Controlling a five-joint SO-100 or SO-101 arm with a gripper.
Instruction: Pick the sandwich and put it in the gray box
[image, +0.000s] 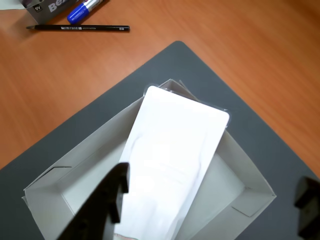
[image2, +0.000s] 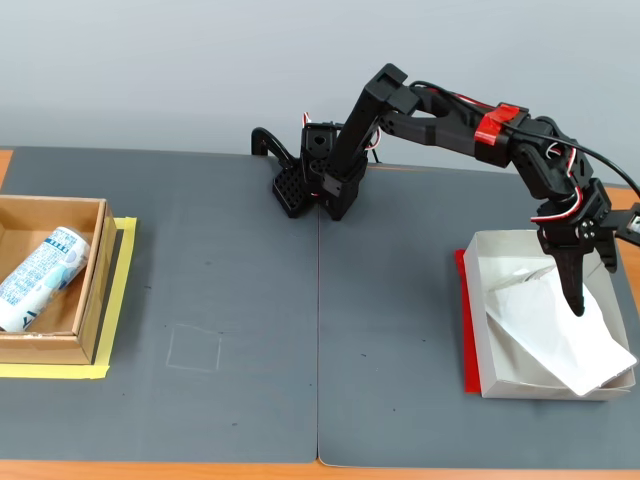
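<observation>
In the wrist view the gripper (image: 210, 200) is hovering with its jaws standing wide apart, gripping nothing, over the sandwich (image: 172, 160), which is lying slantwise inside the gray box (image: 90, 155), its far end riding up over the box's rim toward 12 o'clock. Farther off, at 10 o'clock, a black pencil (image: 77, 28) and a blue marker (image: 82, 11) are resting on the wooden table (image: 250, 45).

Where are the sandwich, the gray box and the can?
sandwich (image: 175, 145), wrist view, middle of its white wrapper.
gray box (image2: 478, 310), fixed view, its left wall.
can (image2: 38, 275), fixed view, its blue-white side, lying in the brown box.
</observation>
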